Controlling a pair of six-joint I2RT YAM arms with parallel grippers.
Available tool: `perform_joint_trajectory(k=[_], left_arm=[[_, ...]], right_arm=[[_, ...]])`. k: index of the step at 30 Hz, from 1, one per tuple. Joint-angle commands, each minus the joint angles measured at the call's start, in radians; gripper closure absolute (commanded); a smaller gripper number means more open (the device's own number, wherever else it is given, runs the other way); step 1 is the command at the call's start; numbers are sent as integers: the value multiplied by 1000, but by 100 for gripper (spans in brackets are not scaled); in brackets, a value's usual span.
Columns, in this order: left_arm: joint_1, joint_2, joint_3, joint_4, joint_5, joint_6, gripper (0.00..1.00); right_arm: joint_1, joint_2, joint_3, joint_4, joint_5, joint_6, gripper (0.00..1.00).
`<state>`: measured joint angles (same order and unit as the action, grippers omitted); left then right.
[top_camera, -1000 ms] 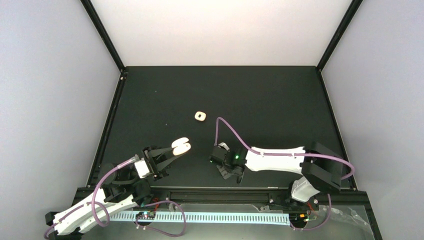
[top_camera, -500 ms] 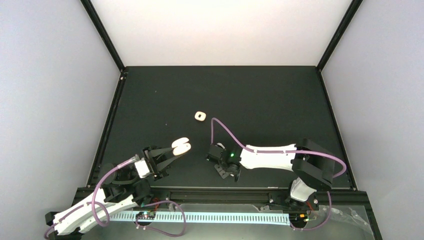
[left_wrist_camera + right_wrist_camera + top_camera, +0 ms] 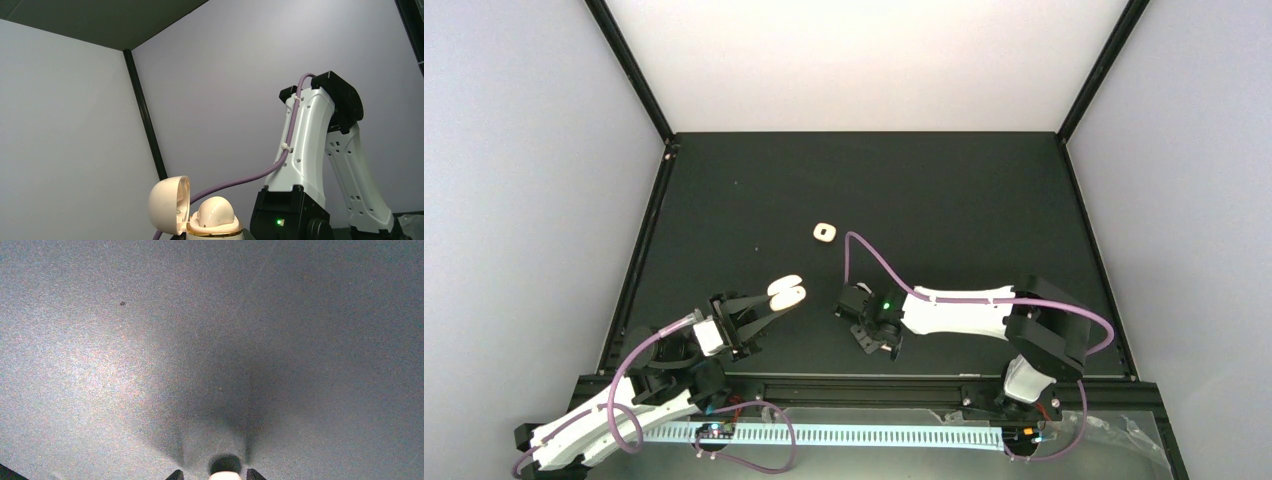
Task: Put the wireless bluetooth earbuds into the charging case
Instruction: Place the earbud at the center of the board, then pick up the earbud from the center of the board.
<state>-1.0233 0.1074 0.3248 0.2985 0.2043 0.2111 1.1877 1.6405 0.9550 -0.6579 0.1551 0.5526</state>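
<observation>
The right claw (image 3: 869, 325) has slid a little closer to the charging case (image 3: 786, 293) over the last second, and its jaws have been spreading. They now stand apart, tips pointing down close above the table (image 3: 944, 200). In the right wrist view a small pale round thing, probably one of the earbuds (image 3: 225, 476), sits between the two tips with a slight gap on either side. It looks released or about to be, not gripped, though only its top edge shows.

Just beside the right claw, the left claw (image 3: 782, 296) has not moved. It is clamped on the charging case and holds it up off the table with the lid swung open. A rounded cream dome shows in the base, but I cannot tell whether that is a seated earbud.

Beyond the case, farther from the arms, lies a small cream piece (image 3: 824, 233) that I cannot identify.

My reading is that the earbud is down short of the case, so insertion is not done.
</observation>
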Motion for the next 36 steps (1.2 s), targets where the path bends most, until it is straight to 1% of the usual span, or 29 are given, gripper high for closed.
perform_joint_trajectory(k=[1, 11, 16, 22, 27, 31, 36], left_arm=[[-4, 12, 17, -10, -11, -12, 98], [-4, 14, 17, -11, -9, -13, 98], [-4, 14, 17, -12, -11, -12, 98], [-4, 12, 17, -14, -12, -11, 99], [-4, 12, 17, -14, -12, -10, 98], [-4, 12, 17, -13, -12, -12, 99], [-4, 13, 17, -13, -12, -12, 98]], right_arm=[[-5, 12, -9, 1, -4, -17, 68], [-7, 0, -49, 17, -31, -36, 69], [-7, 0, -54, 29, -40, -44, 73], [-8, 4, -57, 38, -37, -51, 74], [-13, 4, -69, 47, -41, -47, 78], [-16, -7, -73, 46, -33, -43, 84], [-17, -27, -69, 46, -21, -40, 88]])
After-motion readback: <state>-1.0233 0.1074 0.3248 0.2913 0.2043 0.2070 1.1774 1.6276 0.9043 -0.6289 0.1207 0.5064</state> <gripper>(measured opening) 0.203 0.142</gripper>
